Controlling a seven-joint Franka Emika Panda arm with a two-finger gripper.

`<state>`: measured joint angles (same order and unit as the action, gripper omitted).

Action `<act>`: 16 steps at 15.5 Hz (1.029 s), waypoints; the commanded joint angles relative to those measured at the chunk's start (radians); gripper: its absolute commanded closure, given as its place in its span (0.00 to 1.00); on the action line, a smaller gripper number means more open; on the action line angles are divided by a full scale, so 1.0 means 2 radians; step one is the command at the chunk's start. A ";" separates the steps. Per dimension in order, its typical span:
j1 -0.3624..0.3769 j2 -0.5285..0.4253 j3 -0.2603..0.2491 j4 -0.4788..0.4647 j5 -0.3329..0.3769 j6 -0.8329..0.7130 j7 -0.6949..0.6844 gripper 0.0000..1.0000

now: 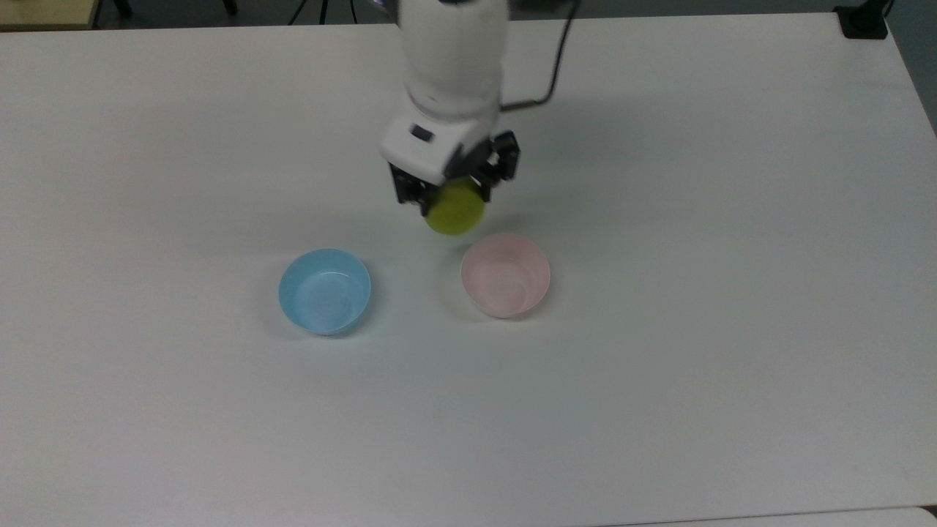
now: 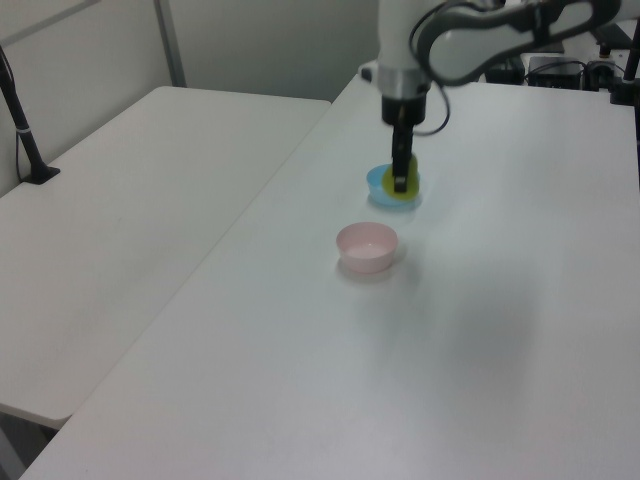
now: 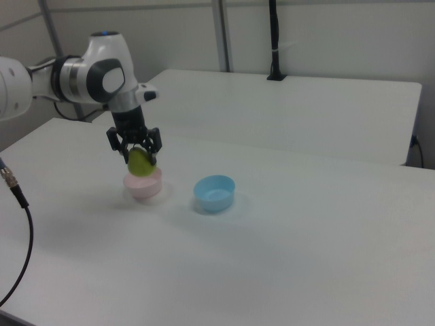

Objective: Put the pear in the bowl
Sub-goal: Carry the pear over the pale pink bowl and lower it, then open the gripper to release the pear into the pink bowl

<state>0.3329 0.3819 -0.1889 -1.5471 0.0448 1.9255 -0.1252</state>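
step: carry | gripper [image 1: 455, 192] jaws clenched on pear [image 1: 455, 207], held above table | pear at 10 o'clock of bowl [image 1: 505, 275], top view | next: shift toward 4 o'clock over bowl, lower, release

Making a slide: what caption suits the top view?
Gripper holds the pear above the table, near the pink bowl; blue bowl alongside.
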 commanded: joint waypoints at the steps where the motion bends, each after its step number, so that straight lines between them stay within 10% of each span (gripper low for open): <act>1: 0.037 0.080 -0.024 0.062 0.017 0.025 0.062 0.64; 5: 0.044 0.103 -0.026 0.061 0.017 0.064 0.085 0.63; 8: 0.044 0.103 -0.026 0.058 0.014 0.071 0.083 0.27; 9: 0.044 0.103 -0.026 0.053 0.014 0.071 0.085 0.00; 16: 0.038 0.036 -0.023 0.017 0.013 0.051 0.086 0.00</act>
<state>0.4039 0.5754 -0.2216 -1.4415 0.0555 2.0619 0.0313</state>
